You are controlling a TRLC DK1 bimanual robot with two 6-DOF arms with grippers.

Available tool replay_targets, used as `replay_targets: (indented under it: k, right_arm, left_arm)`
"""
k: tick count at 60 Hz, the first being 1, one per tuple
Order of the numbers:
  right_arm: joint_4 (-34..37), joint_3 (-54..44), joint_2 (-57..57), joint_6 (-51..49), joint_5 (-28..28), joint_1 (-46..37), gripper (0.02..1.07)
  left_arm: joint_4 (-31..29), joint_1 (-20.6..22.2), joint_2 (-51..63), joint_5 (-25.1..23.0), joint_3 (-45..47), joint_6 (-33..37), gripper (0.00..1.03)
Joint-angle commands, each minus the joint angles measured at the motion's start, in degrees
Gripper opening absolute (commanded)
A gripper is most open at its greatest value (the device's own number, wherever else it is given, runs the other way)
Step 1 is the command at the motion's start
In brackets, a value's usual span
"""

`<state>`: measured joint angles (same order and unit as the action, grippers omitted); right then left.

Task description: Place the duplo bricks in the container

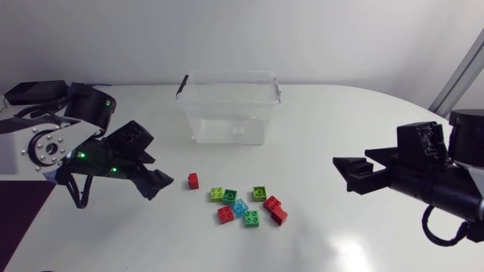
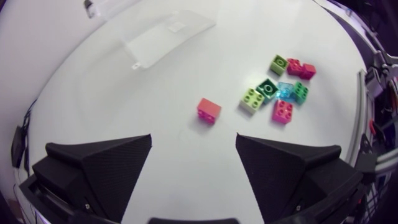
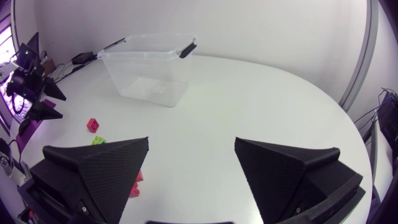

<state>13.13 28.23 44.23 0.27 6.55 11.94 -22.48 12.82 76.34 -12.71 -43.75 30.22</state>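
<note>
Opening approach: left gripper (image 1: 155,172) and right gripper (image 1: 342,172) both spread and empty, duplo bricks (image 1: 240,206) loose in front of the empty container (image 1: 227,113) — next, presumably, the left gripper descends onto the lone red brick (image 1: 193,180).

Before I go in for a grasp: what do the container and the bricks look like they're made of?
The container looks like thin, clear, glossy plastic: the white table shows through its walls. The bricks look like hard moulded plastic, smooth and opaque in red and green, with round studs on top. The light blue brick seems translucent.
</note>
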Motion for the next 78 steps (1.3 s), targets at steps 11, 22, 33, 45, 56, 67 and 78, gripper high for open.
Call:
replay_targets:
  k: [11, 22, 33, 45, 56, 67, 78]
  right_arm:
    - [6.12, 4.82, 3.06, 1.40, 5.23, 1.68, 1.02]
    - [8.50, 6.31, 2.71, 1.22, 3.56, 5.19, 1.02]
    - [6.83, 6.58, 4.64, -1.06, 3.74, 7.92, 1.02]
    - [7.18, 8.60, 13.69, -3.61, 8.48, 7.48, 1.02]
    - [7.79, 8.60, 14.31, -9.77, 5.58, 8.80, 1.02]
    - [8.41, 9.30, 21.34, -13.28, -1.98, 13.02, 1.02]
    - [7.53, 10.62, 26.88, -13.19, -3.56, 14.42, 1.02]
  left_arm:
    - [-2.83, -1.39, 9.53, -7.07, -4.51, 15.49, 0.98]
    - [-2.74, -1.48, 16.39, -8.21, -7.85, 21.02, 0.98]
    - [-2.39, -1.83, 23.33, -9.88, -13.03, 24.19, 0.98]
    - [-2.39, -0.16, 28.78, -10.41, -16.37, 26.56, 0.97]
    - [-2.39, 0.89, 31.15, -11.37, -17.25, 28.32, 0.96]
    - [-2.39, 1.24, 33.26, -11.37, -18.30, 28.85, 0.91]
    - [-2.39, 1.86, 34.49, -11.64, -18.39, 29.90, 0.73]
